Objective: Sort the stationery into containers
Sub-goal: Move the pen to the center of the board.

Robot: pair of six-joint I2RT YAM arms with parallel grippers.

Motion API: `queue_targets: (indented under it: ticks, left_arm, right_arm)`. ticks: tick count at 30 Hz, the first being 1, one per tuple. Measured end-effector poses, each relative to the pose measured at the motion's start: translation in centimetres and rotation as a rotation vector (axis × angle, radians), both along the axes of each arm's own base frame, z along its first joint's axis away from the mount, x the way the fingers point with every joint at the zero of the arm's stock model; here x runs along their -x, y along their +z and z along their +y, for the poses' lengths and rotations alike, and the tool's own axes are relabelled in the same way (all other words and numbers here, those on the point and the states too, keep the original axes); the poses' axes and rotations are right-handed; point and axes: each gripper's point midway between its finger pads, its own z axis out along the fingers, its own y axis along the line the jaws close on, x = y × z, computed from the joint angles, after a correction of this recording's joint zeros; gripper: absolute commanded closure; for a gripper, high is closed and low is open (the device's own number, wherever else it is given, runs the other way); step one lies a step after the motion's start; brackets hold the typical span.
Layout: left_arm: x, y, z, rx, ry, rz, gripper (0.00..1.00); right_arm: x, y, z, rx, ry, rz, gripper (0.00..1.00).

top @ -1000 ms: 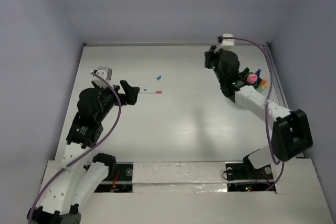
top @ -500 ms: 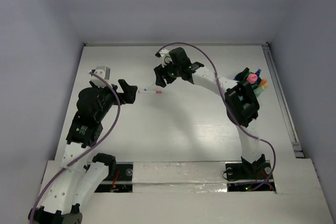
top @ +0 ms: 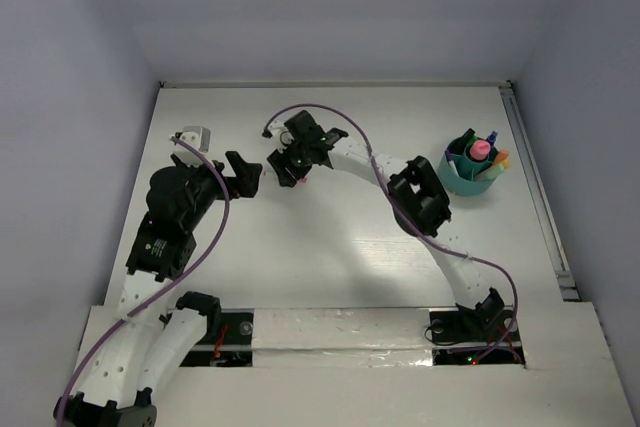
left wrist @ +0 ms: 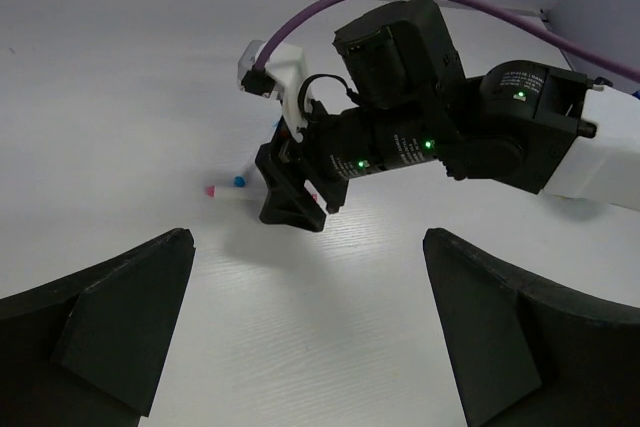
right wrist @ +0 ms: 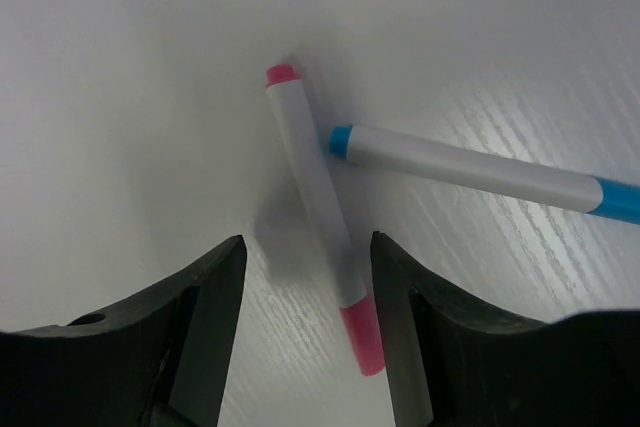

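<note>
Two thin white markers lie close together on the table: a pink-capped marker (right wrist: 318,197) and a blue-capped marker (right wrist: 470,172). My right gripper (right wrist: 308,247) is open and low over them, with its jaws on either side of the pink-capped marker's lower end. In the top view my right gripper (top: 288,169) partly hides both markers. My left gripper (top: 250,175) is open and empty just to the left. In the left wrist view the pink and blue marker ends (left wrist: 225,187) show beside the right gripper (left wrist: 298,202). The teal holder (top: 455,179) stands at the far right with a pink-topped piece (top: 480,150) inside.
The holder also contains a blue-tipped pen (top: 492,137) and an orange piece (top: 502,157). A purple cable (top: 365,147) loops above the right arm. Pale walls enclose the white table on three sides.
My right arm has swung from the teal holder leftwards across the table and come down over the two markers. My left arm has not moved.
</note>
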Motion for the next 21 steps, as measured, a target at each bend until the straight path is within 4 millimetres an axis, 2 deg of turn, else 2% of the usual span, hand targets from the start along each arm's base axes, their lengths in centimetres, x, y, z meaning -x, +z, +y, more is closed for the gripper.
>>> queue_targets:
  ticks: [1,5,11,15,19,21]
  left_arm:
    - [0.0,0.0,0.0,0.0,0.0,0.0,0.01]
    - [0.0,0.0,0.0,0.0,0.0,0.0,0.01]
    - [0.0,0.0,0.0,0.0,0.0,0.0,0.01]
    - [0.0,0.0,0.0,0.0,0.0,0.0,0.01]
    - [0.0,0.0,0.0,0.0,-0.001,0.0,0.01]
    - [0.0,0.0,0.0,0.001,-0.001,0.0,0.01]
  right_arm:
    - [0.1,0.2,0.3,0.0,0.003,-0.007,0.43]
    - [0.6,-0.2,0.6,0.03,0.008,-0.03,0.77]
    - [1.1,-0.6,0.4,0.055,-0.009,-0.074,0.93]
    - [3.7,-0.7,-1.7,0.085,-0.022,-0.062,0.93]
    - [7.9,-1.0,-5.4,0.135,-0.058,-0.005,0.92]
    - [9.8,-1.1,-7.1,0.152,-0.079,0.029,0.81]
